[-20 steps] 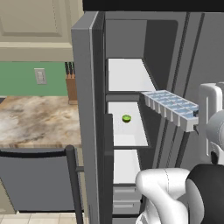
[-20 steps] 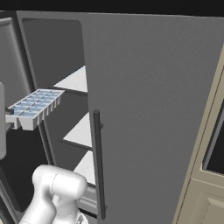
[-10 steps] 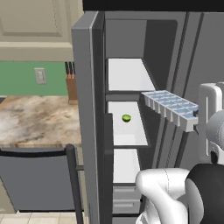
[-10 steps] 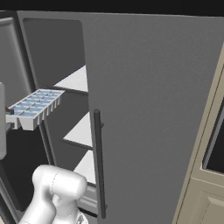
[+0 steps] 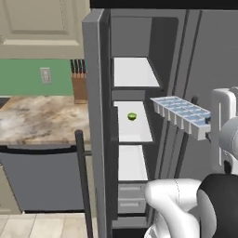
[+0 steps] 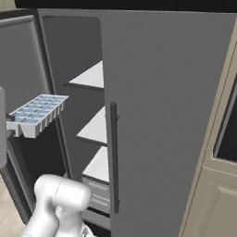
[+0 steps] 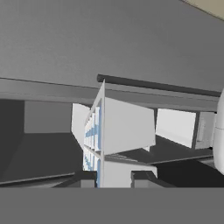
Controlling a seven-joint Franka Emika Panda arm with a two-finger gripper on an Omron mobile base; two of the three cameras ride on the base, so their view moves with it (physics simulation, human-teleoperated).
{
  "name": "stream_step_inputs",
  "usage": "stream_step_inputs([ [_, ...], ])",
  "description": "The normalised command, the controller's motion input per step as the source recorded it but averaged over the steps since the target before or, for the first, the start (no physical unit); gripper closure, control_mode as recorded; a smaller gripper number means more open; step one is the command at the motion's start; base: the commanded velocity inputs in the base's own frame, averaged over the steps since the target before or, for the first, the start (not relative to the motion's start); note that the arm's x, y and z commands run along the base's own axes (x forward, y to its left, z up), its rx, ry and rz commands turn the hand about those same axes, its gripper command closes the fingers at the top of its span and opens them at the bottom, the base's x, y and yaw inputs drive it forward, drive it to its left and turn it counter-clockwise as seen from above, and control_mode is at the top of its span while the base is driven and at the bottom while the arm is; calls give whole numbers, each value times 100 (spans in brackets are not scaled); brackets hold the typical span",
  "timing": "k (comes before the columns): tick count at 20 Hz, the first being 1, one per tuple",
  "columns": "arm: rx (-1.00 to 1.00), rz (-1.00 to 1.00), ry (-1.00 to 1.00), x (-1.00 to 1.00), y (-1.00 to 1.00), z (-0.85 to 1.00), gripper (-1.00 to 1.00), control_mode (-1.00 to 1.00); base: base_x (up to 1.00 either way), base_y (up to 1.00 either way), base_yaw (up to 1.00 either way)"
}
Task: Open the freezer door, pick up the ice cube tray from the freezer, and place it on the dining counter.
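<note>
Your gripper [image 7: 113,178] is pinched nearly shut on one end of the ice cube tray [image 5: 182,116], held level at centre right outside the freezer [image 5: 132,125], so swinging wide could clip the freezer door [image 5: 95,121] and twist it loose.
</note>
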Motion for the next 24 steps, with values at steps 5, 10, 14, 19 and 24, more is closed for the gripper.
stream_step_inputs([
  [5, 0, 0, 0, 0, 0, 0, 100, 100, -47, -12, -26],
  [10, 0, 0, 0, 0, 0, 0, 100, 100, -33, -16, -43],
  [14, 0, 0, 0, 0, 0, 0, 100, 100, -30, -20, -53],
  [19, 0, 0, 0, 0, 0, 0, 100, 100, -22, -21, -62],
  [24, 0, 0, 0, 0, 0, 0, 100, 100, -12, -26, -69],
])
